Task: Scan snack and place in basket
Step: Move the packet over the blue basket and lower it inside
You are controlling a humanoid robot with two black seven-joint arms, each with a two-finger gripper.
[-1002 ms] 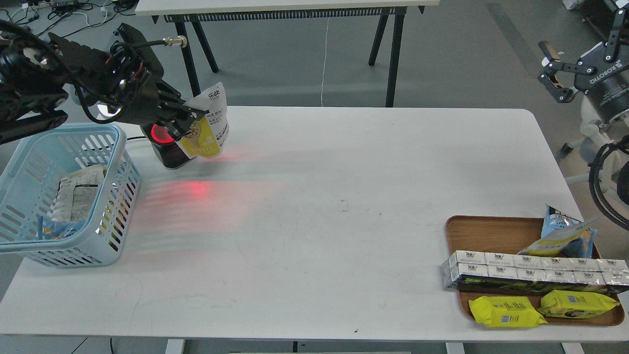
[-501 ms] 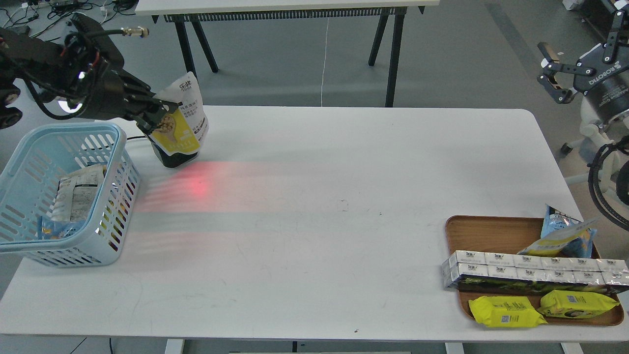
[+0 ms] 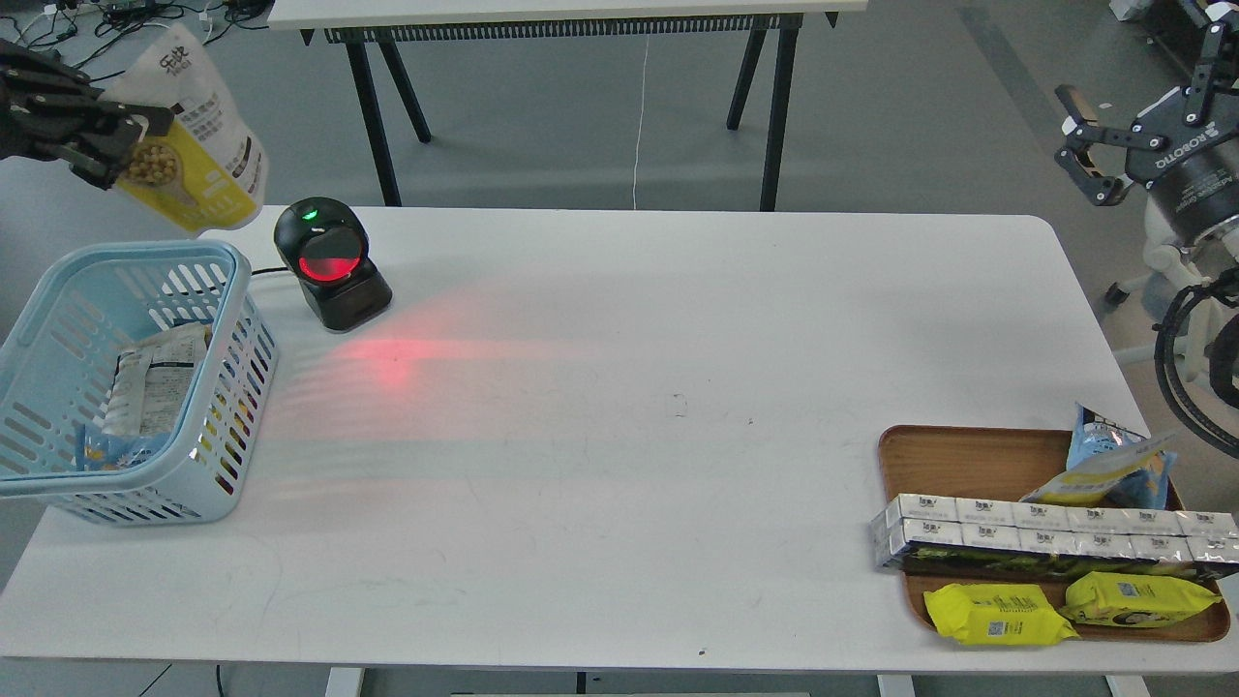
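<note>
The snack (image 3: 198, 145), a pouch with a white top and a yellow lower part showing beige balls, hangs tilted in the air at the far upper left. My left gripper (image 3: 134, 145) is shut on its left side. The pouch is above and just beyond the far rim of the light blue basket (image 3: 145, 254), which stands at the table's left edge and holds several packets. My right gripper (image 3: 1081, 145) is open and empty at the upper right, off the table.
A black scanner (image 3: 329, 263) with a red window and a green light stands just right of the basket and casts red light on the table. A brown wooden tray (image 3: 958, 455) at the front right holds white boxes (image 3: 1045, 530), yellow packets (image 3: 997, 615) and a blue-and-yellow bag (image 3: 1113, 465).
My left gripper has carried the pouch up and to the left, away from the scanner's front to above the basket's far side. The scanner now shows uncovered. The right arm has barely moved.
</note>
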